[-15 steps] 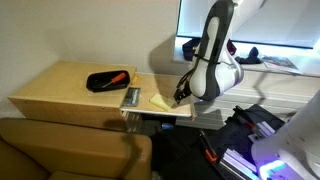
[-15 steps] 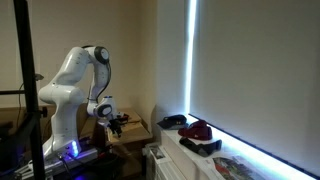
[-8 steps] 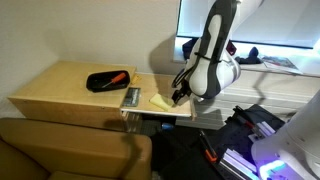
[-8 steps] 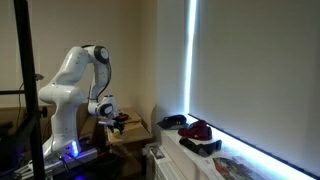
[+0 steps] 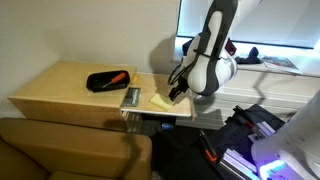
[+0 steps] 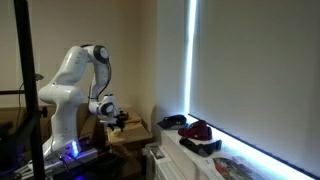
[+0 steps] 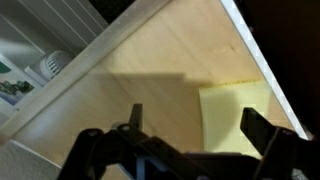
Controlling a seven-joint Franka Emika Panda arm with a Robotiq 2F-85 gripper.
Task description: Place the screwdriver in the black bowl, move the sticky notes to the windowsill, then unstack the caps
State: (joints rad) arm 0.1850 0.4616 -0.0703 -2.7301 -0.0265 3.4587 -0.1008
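White arm (image 6: 75, 75) is hunched over the small wooden table (image 6: 135, 137), with the gripper (image 6: 113, 120) low above it, way too tiny here to make out the jaws. Over on the windowsill (image 6: 175, 136) a dark cap (image 6: 172, 121) and a red cap (image 6: 199, 130) sit right beside each other, under the blind (image 6: 260, 70).

Gripper (image 5: 177, 94) is hanging open-jawed just over the sticky notes (image 7: 240, 108), with nothing lying between. A small grey object (image 5: 131, 96) is lying a little way off from the pad. Bare tabletop (image 5: 55, 85) is spreading beyond the black bowl (image 5: 107, 80). The caps (image 6: 197, 129) are occupying one stretch of windowsill (image 5: 300, 71).
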